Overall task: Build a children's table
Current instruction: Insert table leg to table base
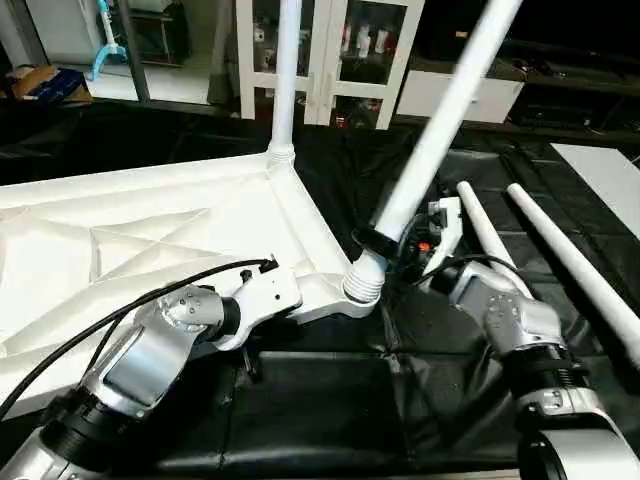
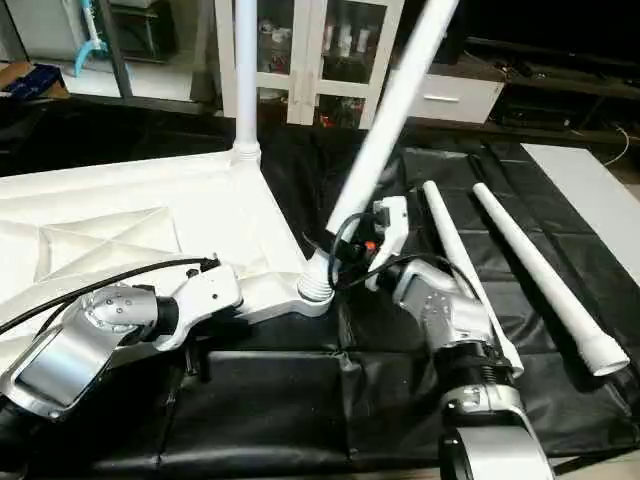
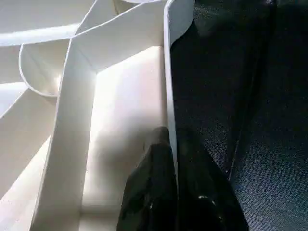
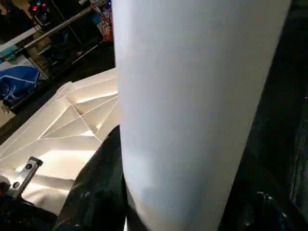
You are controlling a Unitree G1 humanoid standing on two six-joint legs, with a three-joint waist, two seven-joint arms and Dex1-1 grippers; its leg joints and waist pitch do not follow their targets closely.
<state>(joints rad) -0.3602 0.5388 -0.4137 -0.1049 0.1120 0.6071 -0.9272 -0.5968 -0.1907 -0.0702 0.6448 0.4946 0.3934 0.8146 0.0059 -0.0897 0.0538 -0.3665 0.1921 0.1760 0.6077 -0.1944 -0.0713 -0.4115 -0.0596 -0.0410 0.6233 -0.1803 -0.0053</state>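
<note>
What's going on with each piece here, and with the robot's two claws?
Tabletop: upside down on the black mat, ribs up.
Far leg: upright in its corner socket.
Near leg: tilted, threaded end at the near corner socket, not yet straight.
Two spare legs: lying loose on the mat.
Left gripper: shut on the tabletop's rim.
Right gripper: closed around the near leg.

black sheet (image 1: pixel 300 410) covers the work table; glass-door cabinet (image 1: pixel 345 60) stands behind.
</note>
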